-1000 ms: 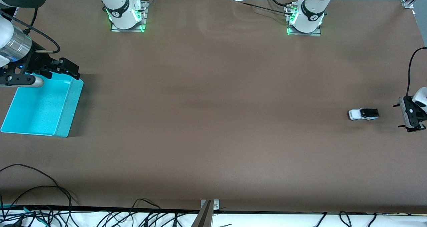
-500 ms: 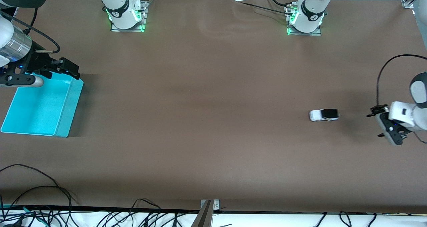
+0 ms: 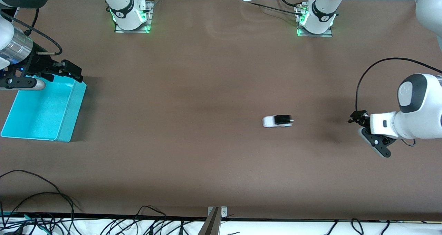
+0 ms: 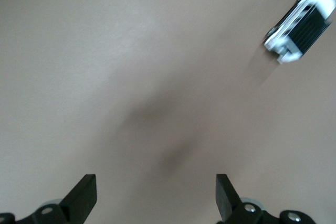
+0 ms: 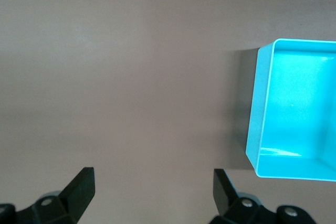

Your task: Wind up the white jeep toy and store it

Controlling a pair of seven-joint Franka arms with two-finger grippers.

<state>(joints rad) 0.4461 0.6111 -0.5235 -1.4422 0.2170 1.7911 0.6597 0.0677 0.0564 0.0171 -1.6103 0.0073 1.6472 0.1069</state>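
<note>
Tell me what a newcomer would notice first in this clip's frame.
A tiny white toy car sits alone on the brown table, toward the left arm's end. The left gripper, open, hangs over the table beside it. At the right arm's end, a bright turquoise bin stands empty, with the open right gripper over its rim.

Toy jeep on bench, alone, toward left arm's end, well apart from bin. Bin at right arm's end of bench, about as near front camera as jeep. Left gripper over bare bench, farther toward left arm's end than jeep, apart from it. Right gripper over bin's rim, at edge farther from front camera.
</note>
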